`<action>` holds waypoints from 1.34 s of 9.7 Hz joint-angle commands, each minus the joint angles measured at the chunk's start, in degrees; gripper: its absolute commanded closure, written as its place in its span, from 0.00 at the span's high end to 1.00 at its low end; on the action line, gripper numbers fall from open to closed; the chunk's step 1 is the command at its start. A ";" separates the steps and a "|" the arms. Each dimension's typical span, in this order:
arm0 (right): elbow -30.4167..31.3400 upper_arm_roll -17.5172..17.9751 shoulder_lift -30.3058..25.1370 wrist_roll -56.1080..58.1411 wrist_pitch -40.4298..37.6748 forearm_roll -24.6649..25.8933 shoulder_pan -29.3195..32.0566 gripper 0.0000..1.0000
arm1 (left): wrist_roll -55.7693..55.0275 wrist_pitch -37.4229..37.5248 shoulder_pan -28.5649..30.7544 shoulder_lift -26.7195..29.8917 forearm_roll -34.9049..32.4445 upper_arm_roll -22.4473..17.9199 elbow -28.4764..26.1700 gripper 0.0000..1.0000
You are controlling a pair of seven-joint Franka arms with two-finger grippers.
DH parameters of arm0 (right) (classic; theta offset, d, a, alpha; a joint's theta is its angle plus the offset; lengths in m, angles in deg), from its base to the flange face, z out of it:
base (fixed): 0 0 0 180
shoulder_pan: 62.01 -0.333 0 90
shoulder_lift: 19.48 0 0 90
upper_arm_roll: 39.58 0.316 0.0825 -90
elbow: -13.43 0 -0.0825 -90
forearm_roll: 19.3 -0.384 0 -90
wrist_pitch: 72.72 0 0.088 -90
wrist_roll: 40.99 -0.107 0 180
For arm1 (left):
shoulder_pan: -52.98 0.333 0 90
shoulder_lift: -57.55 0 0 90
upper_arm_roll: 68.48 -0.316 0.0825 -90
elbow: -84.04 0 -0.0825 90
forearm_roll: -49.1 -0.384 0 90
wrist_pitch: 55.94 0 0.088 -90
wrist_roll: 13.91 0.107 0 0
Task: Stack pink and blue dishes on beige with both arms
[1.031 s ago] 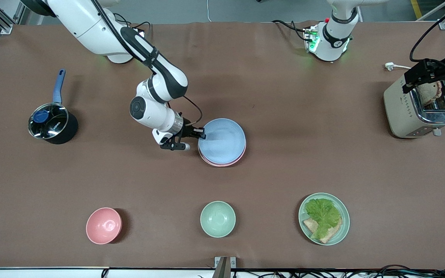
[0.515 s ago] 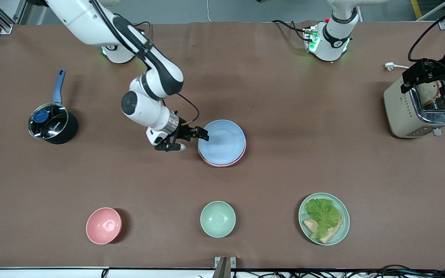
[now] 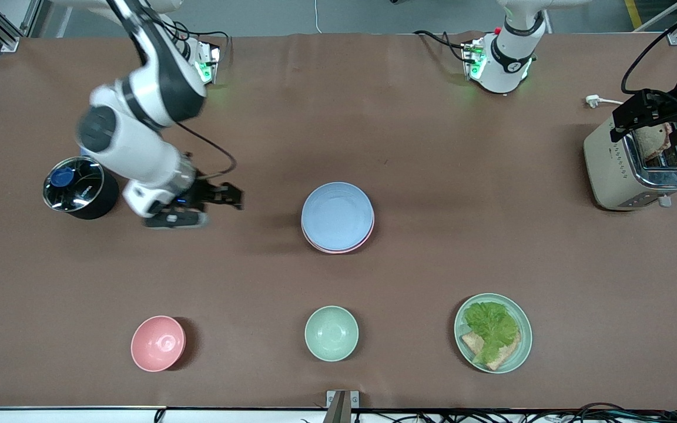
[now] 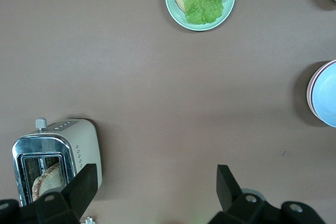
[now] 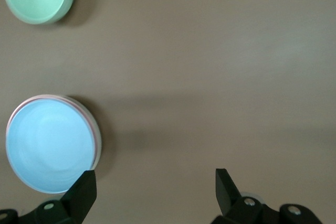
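The pale blue plate [image 3: 337, 212] lies on top of the pale pink plate [image 3: 338, 249] in the middle of the table; the pink rim shows. The beige plate's rim is visible under the pink one. My right gripper [image 3: 237, 198] hangs open and empty over bare table between this stack and the pot. Its wrist view shows the blue plate [image 5: 50, 145] and the pink rim [image 5: 95, 129] off to one side of the right gripper [image 5: 152, 192]. My left gripper [image 3: 647, 126] waits open over the toaster. The left gripper [image 4: 155, 187] holds nothing, and its view catches the blue plate [image 4: 326, 95].
A black pot [image 3: 80, 189] with a glass lid stands at the right arm's end. A toaster [image 3: 635, 167] holding bread stands at the left arm's end. Nearest the front camera stand a pink bowl [image 3: 158, 343], a mint bowl [image 3: 331, 333] and a green plate [image 3: 523, 335] of lettuce and bread.
The right gripper left the blue plate's rim and swung away toward the pot. The plate stack stayed put. The left arm barely moved.
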 commanded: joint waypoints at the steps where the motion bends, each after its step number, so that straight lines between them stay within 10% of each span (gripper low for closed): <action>1: 1.00 -6.29 -6.52 3.22 -1.68 4.98 -0.35 1.00 | -0.14 -0.41 -0.21 0.28 0.20 -0.38 -1.97 1.00; 5: -21.03 -13.62 -7.50 11.95 -29.06 5.44 0.00 1.00 | -0.14 -0.41 -0.30 0.28 0.11 -0.20 -2.14 1.00; 13: -27.13 -19.16 -6.45 12.92 -36.75 7.03 0.62 1.00 | -3.31 -0.41 -0.39 0.02 0.38 2.17 -3.03 1.00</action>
